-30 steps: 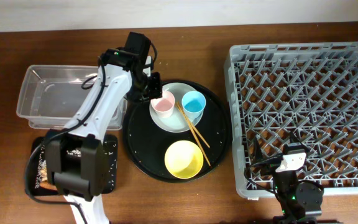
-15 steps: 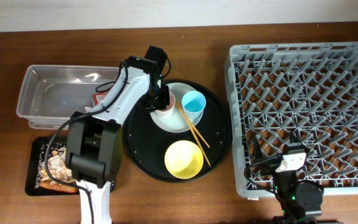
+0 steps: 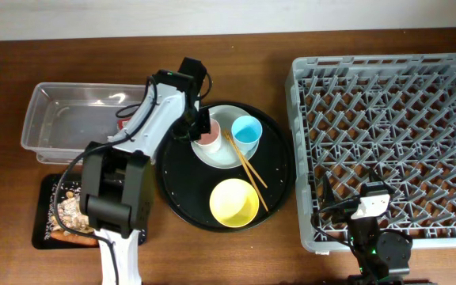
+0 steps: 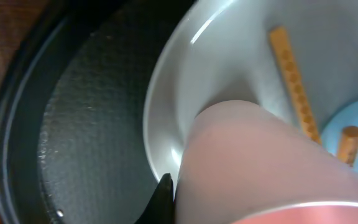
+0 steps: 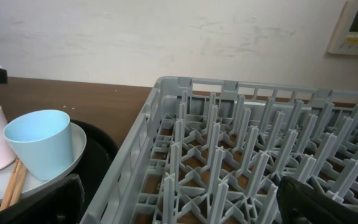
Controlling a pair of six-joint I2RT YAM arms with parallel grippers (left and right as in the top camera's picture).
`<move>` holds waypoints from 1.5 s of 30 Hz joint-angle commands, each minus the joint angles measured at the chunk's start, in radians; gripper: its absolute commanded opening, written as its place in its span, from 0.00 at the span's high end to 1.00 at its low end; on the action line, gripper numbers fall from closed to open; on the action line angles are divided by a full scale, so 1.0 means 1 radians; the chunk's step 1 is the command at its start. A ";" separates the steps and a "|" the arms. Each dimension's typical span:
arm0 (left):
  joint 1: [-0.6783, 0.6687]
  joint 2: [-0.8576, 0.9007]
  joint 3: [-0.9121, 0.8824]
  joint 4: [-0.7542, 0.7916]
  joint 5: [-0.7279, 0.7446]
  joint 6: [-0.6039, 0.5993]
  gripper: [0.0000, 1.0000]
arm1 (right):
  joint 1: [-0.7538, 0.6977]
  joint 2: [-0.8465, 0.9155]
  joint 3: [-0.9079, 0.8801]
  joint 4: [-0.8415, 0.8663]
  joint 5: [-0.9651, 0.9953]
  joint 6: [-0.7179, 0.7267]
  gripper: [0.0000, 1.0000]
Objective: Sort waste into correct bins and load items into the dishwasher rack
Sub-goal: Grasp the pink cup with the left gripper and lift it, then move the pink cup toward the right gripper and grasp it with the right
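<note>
The pink cup point(image 3: 210, 138) stands on the pale plate point(image 3: 222, 156) on the round black tray; it fills the lower right of the left wrist view point(image 4: 260, 162). My left gripper point(image 3: 201, 127) is shut on the pink cup, one fingertip pressed to its wall. The blue cup point(image 3: 246, 131), chopsticks point(image 3: 247, 166) and yellow bowl point(image 3: 234, 201) are on the same tray. The red wrapper point(image 3: 123, 124) lies in the clear tub point(image 3: 62, 119). Food scraps point(image 3: 64, 212) lie in the small black tray point(image 3: 44, 188). My right gripper point(image 5: 179, 208) is open over the rack's point(image 3: 386, 134) front left corner. No paper ball shows.
The round black tray point(image 3: 179, 186) sits between the tub and the rack. The left arm crosses the tub's right end. The rack point(image 5: 241, 143) fills the right wrist view, with the blue cup point(image 5: 39, 140) and the plate at its left.
My left gripper has moved down onto the pink cup. The arm has shifted and the red wrapper now shows in the tub. The right arm has not moved.
</note>
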State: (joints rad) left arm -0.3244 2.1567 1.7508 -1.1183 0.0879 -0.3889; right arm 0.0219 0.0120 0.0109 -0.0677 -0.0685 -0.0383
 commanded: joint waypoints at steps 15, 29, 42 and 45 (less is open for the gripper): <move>0.184 -0.280 0.067 -0.134 1.034 0.459 1.00 | -0.003 0.088 0.488 -0.303 -0.521 0.239 0.02; -0.050 -0.280 0.067 -0.153 1.209 0.519 1.00 | -0.003 0.799 0.975 -0.669 -1.097 0.157 0.02; -0.129 -0.280 0.067 -0.155 1.233 0.519 1.00 | -0.003 1.028 0.975 -0.324 -1.347 0.124 0.14; -0.129 -0.280 0.067 -0.154 1.233 0.538 1.00 | -0.003 1.028 0.975 -0.371 -1.346 0.124 0.17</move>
State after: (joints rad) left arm -0.4519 1.8797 1.8103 -1.2785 1.3220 0.1135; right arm 0.0135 1.0481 0.9695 -0.4156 -1.3167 0.0937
